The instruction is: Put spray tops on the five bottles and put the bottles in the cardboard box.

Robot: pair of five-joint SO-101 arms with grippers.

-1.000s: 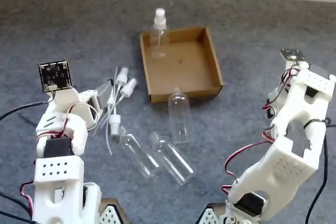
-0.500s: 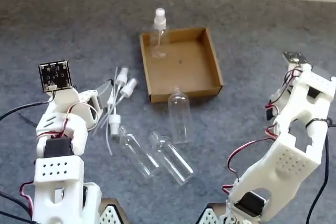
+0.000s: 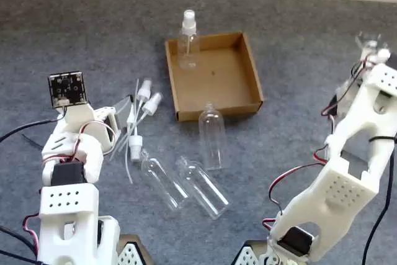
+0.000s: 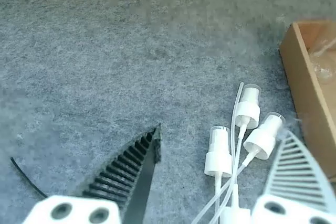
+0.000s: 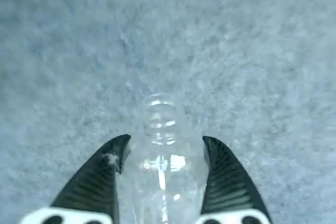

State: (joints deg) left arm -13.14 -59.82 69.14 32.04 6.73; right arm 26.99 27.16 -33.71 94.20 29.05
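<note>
1. High view first: the right arm [image 3: 363, 128] has swung up and away, so it is now out past the right side of the cardboard box [image 3: 218, 112].
2. The right gripper [image 5: 165, 141] is squeezed onto a clear bottle [image 5: 164, 163] that has no top yet.
3. The left gripper [image 4: 222, 132] is wide open and holds nothing. It has stayed over the spray tops [image 3: 144, 100], which lie just left of the box.
4. One capped bottle [image 3: 187, 41] stands inside the box, in its far left corner.
5. Three bare bottles [image 3: 211, 136] lie near the front of the box, on the arms' side.
6. I think the lifted bottle is now ready for a top. The left gripper needs to grab one next, and four bottles are still to do.
</note>
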